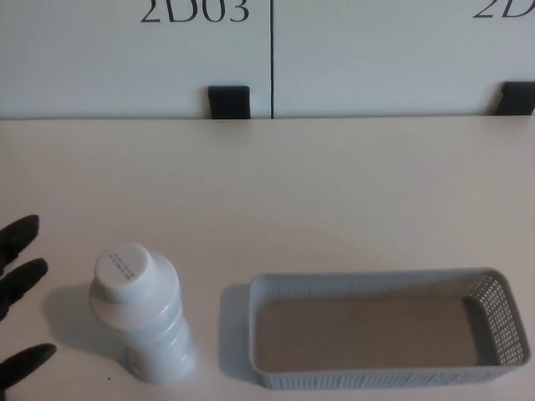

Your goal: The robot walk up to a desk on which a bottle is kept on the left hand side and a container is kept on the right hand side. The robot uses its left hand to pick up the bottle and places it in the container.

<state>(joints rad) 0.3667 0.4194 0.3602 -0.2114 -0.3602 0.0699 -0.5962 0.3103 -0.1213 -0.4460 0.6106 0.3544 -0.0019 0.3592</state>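
At picture left, the left hand [18, 292] is showing three spread, empty fingertips, apparently open. Just beside it, untouched, the bottle [142, 313] is standing upright left of the container [384, 330].

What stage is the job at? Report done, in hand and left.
Done: the robot is at the desk. In hand: the left hand is at the picture's left edge, fingers apart, beside the bottle but not touching it. Left: grasp the upright bottle, lift it, place it in the empty container.
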